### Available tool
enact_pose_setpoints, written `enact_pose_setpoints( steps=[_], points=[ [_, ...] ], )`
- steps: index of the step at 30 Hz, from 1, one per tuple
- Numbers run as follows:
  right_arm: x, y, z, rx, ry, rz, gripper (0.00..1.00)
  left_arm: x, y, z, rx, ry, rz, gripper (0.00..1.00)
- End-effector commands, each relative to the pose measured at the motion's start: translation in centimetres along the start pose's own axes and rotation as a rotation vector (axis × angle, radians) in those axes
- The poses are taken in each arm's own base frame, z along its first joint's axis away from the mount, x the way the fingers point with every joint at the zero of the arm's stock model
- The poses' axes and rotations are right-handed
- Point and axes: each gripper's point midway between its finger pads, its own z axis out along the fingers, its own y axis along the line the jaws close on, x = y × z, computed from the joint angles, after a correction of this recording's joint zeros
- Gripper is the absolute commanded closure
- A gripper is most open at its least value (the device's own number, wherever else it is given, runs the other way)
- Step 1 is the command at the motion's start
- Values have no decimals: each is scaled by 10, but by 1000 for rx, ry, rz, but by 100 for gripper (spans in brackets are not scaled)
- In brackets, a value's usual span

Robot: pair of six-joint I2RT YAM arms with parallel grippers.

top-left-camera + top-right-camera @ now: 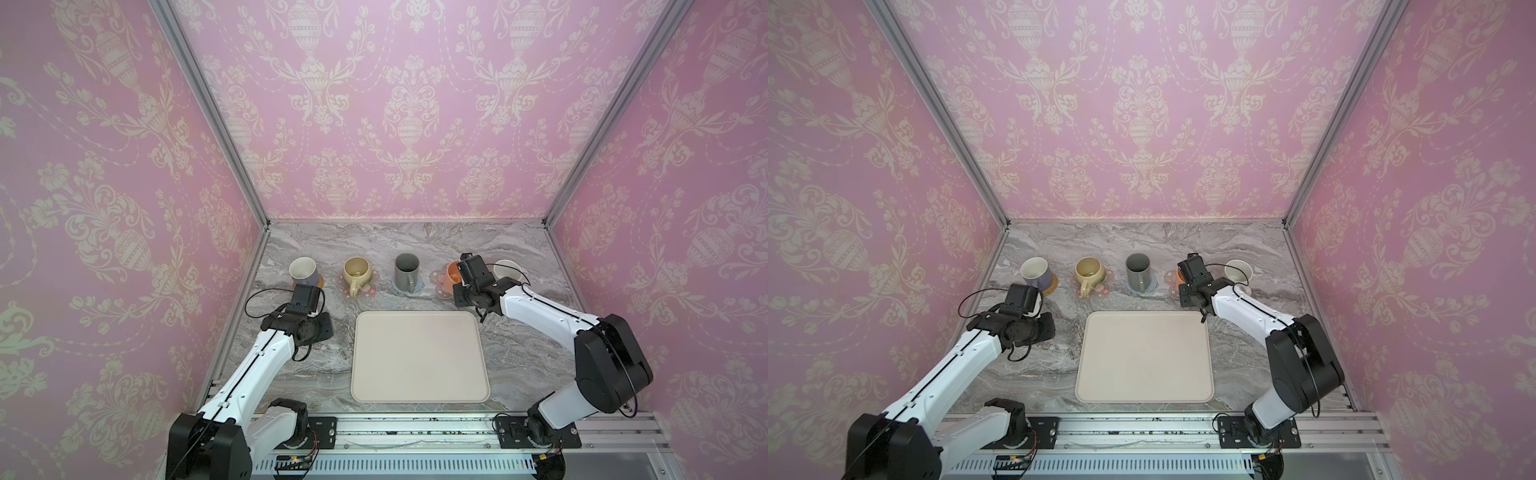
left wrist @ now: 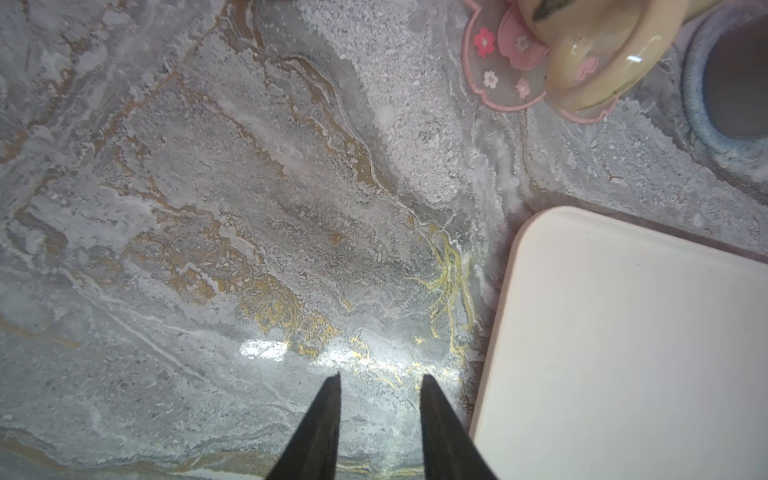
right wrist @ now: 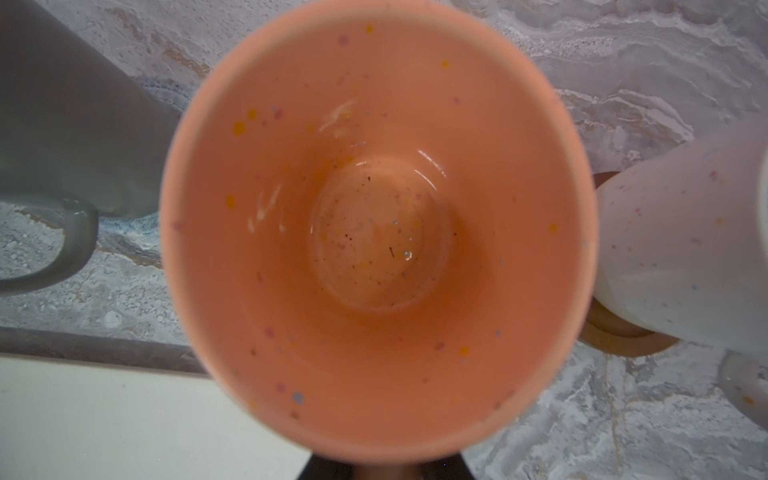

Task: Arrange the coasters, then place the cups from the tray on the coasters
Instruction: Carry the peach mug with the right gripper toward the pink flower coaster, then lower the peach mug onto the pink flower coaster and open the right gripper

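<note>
The grey marble table (image 1: 519, 353) carries a cream tray (image 1: 419, 361) at its near middle, with a row of cups (image 1: 406, 272) beyond it. The right hand (image 3: 386, 471) is clamped on the peach cup (image 1: 452, 275), which hangs just above a flowered coaster (image 1: 439, 291) second from the right. The left hand (image 2: 380, 386) hangs with fingers apart over bare marble left of the tray.

no legible text, labels, brands or numbers on anything
</note>
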Motion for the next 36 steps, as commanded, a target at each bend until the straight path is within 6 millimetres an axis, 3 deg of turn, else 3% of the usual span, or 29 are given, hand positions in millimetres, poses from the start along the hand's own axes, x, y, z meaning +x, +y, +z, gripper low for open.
enact_pose_setpoints(
  steps=[1, 13, 31, 34, 36],
  points=[
    [-48, -1, -7, 4, -138, 82, 100, 3, 0, 5, -2, 2, 1, 65],
    [-59, -1, 12, 21, -115, 81, 100, 6, 1, 12, -4, 12, -3, 65],
    [-44, 1, 30, 24, -55, 85, 100, 7, 2, 17, -8, 26, -4, 65],
    [-39, 3, 32, 14, -37, 94, 73, 7, 1, 17, -7, 26, -4, 65],
    [-36, 4, 32, 6, -27, 98, 66, 6, 1, 17, -7, 25, -5, 65]
  ],
)
